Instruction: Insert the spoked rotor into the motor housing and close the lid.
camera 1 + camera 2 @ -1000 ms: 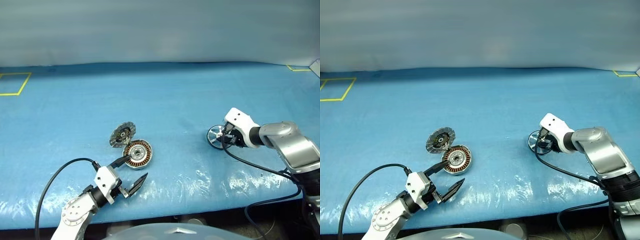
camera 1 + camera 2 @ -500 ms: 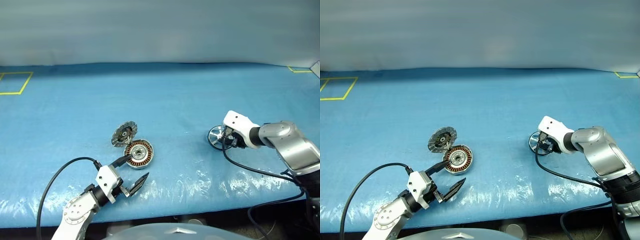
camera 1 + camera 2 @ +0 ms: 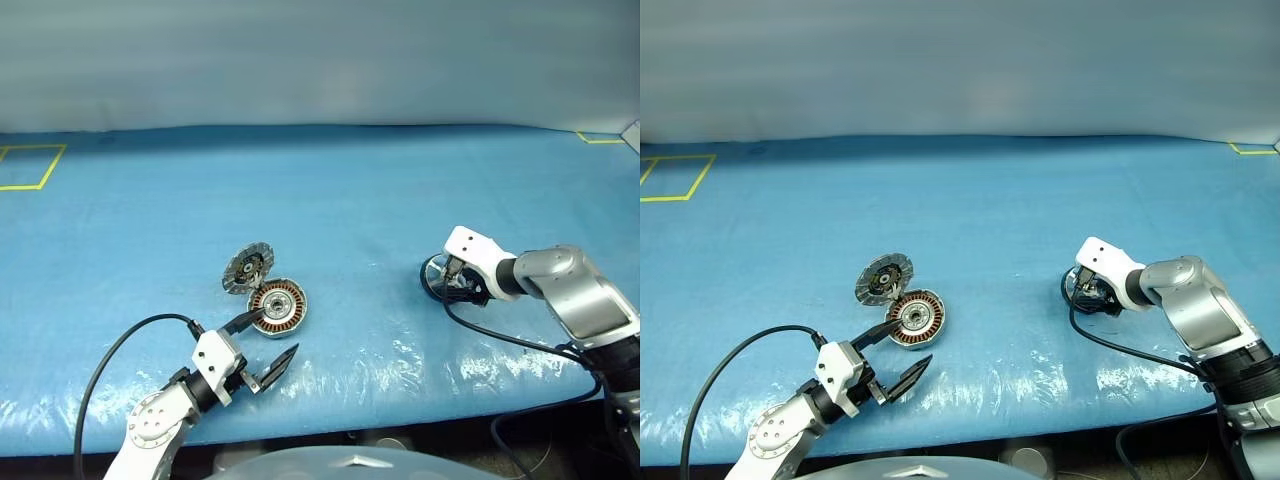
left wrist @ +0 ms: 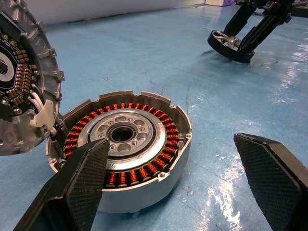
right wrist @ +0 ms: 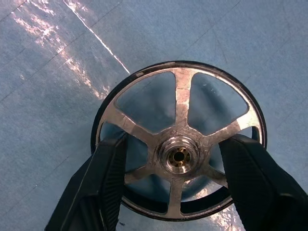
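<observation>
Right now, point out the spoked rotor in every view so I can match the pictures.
Left eye view: spoked rotor right of centre, under the right pincer.
Right eye view: same place, by the right pincer's white wrist.
Left wrist view: top right, far behind the motor housing.
Right wrist view: centre, lying between the pincer's fingers.
Shared landmark: the blue table cover.

Motor housing [image 3: 276, 307] left, lid [image 3: 247, 268] just behind it, spoked rotor [image 3: 437, 274] well right.

No readable text, labels, brands, numbers or signs on anything.
</observation>
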Tool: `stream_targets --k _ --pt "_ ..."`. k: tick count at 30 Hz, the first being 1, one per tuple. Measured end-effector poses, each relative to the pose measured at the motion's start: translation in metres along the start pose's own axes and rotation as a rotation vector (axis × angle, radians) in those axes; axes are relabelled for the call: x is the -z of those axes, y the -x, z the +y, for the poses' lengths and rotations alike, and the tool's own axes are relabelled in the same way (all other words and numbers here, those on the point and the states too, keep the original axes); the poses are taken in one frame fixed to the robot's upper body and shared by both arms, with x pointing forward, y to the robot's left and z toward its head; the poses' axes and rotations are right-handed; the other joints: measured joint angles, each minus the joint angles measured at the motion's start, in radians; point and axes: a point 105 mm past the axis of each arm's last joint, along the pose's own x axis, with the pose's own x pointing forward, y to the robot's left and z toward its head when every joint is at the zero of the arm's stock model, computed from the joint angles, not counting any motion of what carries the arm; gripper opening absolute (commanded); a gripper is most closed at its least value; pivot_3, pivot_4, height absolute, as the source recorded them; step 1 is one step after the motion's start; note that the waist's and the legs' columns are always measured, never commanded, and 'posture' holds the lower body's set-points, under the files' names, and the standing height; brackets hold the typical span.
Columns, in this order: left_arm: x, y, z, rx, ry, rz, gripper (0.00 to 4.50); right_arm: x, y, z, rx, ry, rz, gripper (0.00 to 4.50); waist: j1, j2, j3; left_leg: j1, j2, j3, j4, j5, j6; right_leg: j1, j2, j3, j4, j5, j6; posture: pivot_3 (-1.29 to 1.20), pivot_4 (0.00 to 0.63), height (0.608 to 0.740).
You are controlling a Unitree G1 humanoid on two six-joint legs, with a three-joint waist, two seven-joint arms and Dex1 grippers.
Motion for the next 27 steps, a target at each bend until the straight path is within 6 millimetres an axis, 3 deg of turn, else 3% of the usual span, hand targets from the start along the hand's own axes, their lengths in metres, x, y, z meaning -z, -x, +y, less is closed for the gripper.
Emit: stream_targets --k 6,12,17,20,27 --pt "0.000 -0.001 0.000 0.000 -0.002 -0.001 4.50 -0.001 -0.002 0.000 0.002 -0.011 -0.005 3.08 0.000 0.000 0.000 0.000 0.000 0.000 0.000 0.000 0.000 0.000 0.000 0.000 0.000 0.000 0.000 0.00 0.150 0.740" --pt "0.000 -0.001 0.001 0.001 -0.004 -0.002 4.50 -0.004 0.003 -0.007 0.037 -0.035 -0.030 1.88 -0.001 0.000 0.000 0.000 0.000 0.000 0.000 0.000 0.000 0.000 0.000 0.000 0.000 0.000 0.000 0.00 0.150 0.740" --pt "0.000 -0.001 0.001 0.000 -0.003 -0.001 4.50 -0.012 0.003 -0.004 0.046 -0.025 -0.055 1.85 -0.002 0.000 0.000 0.000 0.000 0.000 0.000 0.000 0.000 -0.001 0.000 0.000 0.000 0.000 0.000 0.00 0.150 0.740" --pt "0.000 -0.001 0.001 0.000 -0.004 -0.001 4.50 -0.035 0.003 0.010 0.018 0.025 -0.131 1.85 -0.002 0.002 0.001 -0.001 0.000 0.000 0.000 0.000 0.000 -0.002 0.000 0.000 0.000 0.000 0.000 0.00 0.150 0.740" --pt "0.001 0.001 0.004 -0.029 -0.021 0.007 4.50 -0.107 0.028 0.038 0.023 0.280 -0.356 1.85 -0.002 0.002 0.002 -0.002 0.000 0.000 0.000 0.000 0.000 -0.002 0.000 0.000 0.000 0.000 0.001 0.00 0.150 0.740"
